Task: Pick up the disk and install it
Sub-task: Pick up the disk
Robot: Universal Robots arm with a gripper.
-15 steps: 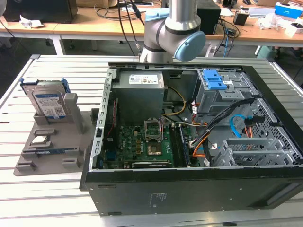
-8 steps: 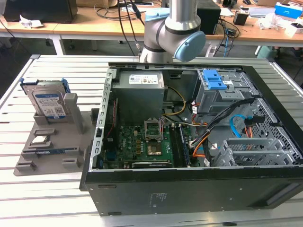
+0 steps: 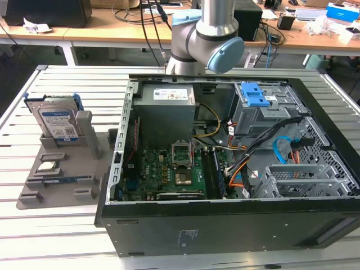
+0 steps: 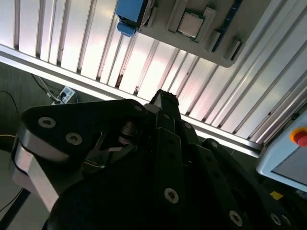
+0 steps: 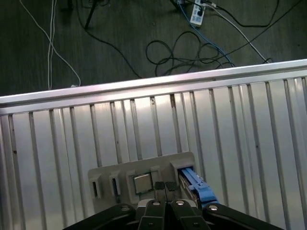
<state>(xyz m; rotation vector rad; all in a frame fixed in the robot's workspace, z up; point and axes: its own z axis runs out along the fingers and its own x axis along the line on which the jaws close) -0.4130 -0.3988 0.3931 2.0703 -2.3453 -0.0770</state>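
Note:
The disk (image 3: 56,119) is a silver hard drive with a white-and-blue label and blue side rails. It stands on edge in a slot of the grey holder (image 3: 62,169) at the exterior view's left. In the first wrist view my gripper (image 5: 165,188) hangs high above the table, its two fingertips pressed together with nothing between them. Far below them lie the holder (image 5: 110,172) and the disk's blue rail (image 5: 194,184). The second wrist view shows the same blue rail (image 4: 129,14) beyond my dark gripper body.
An open computer case (image 3: 225,169) lies on the slatted metal table (image 3: 67,236), with a motherboard, cables and a blue-latched drive bay (image 3: 256,95) inside. A small square chip (image 3: 49,166) rests on the holder. Cables lie on the floor (image 5: 192,52) past the table edge.

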